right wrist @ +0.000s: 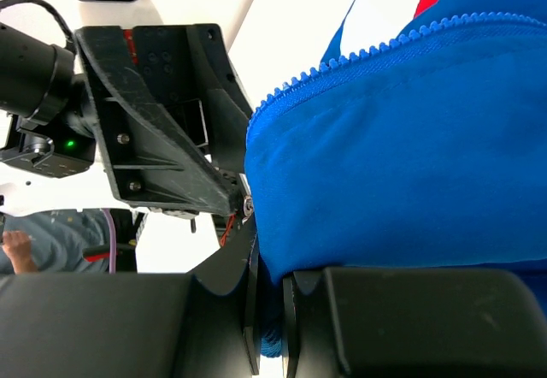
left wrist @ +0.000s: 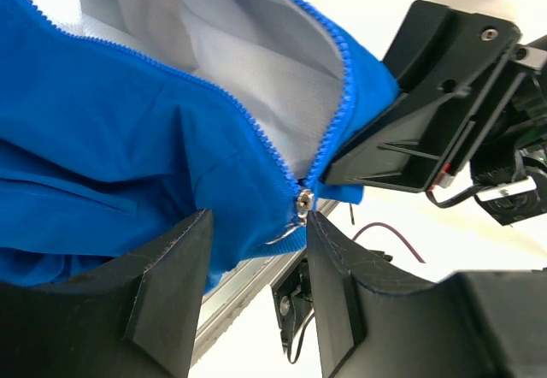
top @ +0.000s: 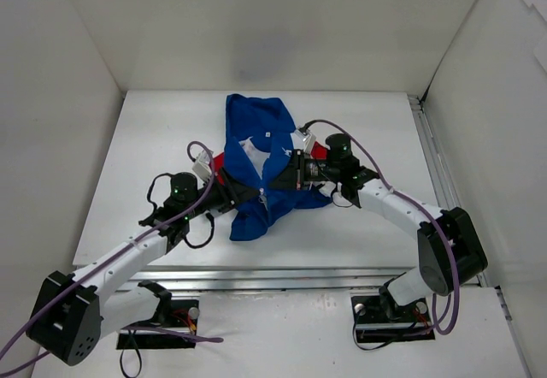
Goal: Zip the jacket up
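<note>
While right hand (right wrist: 268,286) pinches jacket (right wrist: 402,156), grip point hidden — fabric bunched.

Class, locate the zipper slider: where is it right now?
In the left wrist view, the zipper slider sits near the jacket's hem, just above the gap between the left gripper's fingers.

jacket (top: 252,126): royal blue, red panel, white lining | zipper slider (left wrist: 302,197): silver | surface (top: 154,156): white | fingers (left wrist: 171,292): black | cables (right wrist: 109,239): purple

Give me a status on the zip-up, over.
Left end effector open, straddling slider. Right end effector shut on jacket. Slider low, teeth open above. No obstruction seen.
</note>
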`<state>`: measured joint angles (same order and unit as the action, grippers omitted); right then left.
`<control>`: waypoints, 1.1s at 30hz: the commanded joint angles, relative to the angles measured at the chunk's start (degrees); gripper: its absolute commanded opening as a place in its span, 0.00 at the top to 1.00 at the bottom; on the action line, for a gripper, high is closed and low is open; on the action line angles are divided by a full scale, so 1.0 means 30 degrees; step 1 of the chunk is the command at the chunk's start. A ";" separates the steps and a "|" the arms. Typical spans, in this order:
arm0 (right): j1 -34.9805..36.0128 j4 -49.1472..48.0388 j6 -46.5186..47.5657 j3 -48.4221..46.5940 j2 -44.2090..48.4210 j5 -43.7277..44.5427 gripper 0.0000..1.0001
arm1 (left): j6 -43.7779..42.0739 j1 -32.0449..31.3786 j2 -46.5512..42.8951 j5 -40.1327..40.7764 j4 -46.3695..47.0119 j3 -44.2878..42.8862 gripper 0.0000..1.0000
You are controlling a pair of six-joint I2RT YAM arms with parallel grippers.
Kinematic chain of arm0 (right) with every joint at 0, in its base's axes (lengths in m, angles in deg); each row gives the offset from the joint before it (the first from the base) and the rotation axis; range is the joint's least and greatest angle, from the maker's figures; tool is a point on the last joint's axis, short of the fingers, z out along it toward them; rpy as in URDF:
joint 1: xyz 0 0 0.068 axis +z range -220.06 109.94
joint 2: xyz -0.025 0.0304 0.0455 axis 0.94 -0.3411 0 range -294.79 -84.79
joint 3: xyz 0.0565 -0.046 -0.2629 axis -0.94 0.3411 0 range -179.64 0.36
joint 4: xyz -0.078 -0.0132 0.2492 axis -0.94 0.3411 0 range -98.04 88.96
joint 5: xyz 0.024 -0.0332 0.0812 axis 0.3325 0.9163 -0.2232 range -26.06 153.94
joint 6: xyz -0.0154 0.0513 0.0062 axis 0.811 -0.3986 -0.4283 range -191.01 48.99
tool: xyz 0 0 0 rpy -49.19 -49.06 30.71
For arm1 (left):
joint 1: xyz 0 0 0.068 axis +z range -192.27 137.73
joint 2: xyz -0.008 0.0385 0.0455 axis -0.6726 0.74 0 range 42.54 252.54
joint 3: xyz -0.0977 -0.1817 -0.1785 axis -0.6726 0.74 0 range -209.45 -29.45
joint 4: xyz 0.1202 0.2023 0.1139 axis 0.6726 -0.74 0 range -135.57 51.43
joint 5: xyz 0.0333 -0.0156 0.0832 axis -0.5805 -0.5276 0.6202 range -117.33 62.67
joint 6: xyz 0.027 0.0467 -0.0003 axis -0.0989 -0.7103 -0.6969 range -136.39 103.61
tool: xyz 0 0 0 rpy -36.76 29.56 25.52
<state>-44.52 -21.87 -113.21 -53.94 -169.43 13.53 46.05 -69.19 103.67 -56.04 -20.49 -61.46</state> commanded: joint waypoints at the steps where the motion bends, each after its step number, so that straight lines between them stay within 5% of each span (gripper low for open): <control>1: 0.0246 -0.1837 -0.0232 -0.0150 0.1055 -0.0275 1.00 | 0.0136 0.0125 0.0133 -0.0450 0.1647 -0.0551 0.57; 14: 0.0246 -0.1925 -0.0261 -0.0180 0.0967 -0.0364 1.00 | 0.0457 0.0125 0.0602 -0.1034 0.3312 -0.0259 0.72; 22: 0.0217 -0.1984 -0.0320 -0.0414 0.0734 -0.0363 1.00 | 0.0020 0.0503 0.0574 -0.1621 0.3583 -0.0520 1.00; 33: 0.0159 -0.2305 0.0176 -0.2900 -0.0612 -0.0627 1.00 | -0.6709 0.2556 0.2767 -0.4989 -0.0665 -0.7073 1.00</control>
<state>-44.17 -22.67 -113.40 -57.09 -170.76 13.24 34.88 -62.56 110.55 -65.94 -22.83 -75.21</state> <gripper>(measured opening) 0.054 0.009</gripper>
